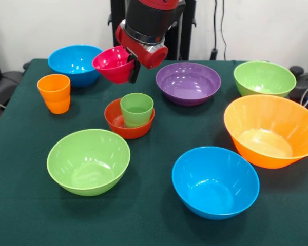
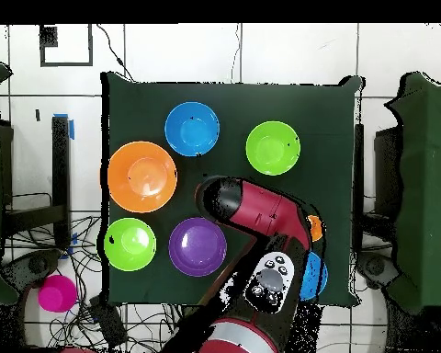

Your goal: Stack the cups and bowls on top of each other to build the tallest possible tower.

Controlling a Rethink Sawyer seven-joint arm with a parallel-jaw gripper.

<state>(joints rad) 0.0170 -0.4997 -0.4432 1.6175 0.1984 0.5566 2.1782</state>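
Hanging up in the air, the end effector (image 1: pixel 131 65) is clamped on the shiny pink plastic bowl (image 1: pixel 113 63); the light green plastic cup (image 1: pixel 137 109) stands below it, nearer the bench's middle.

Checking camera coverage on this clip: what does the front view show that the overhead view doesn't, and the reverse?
Front only: the gripper holding the pink bowl in the air, and the green cup standing in the red bowl; the arm hides these from above.
Overhead only: the floor around the table, with cables and a pink object off the table.
Both: the purple bowl, big orange bowl, two green bowls, two blue bowls, and the orange cup.
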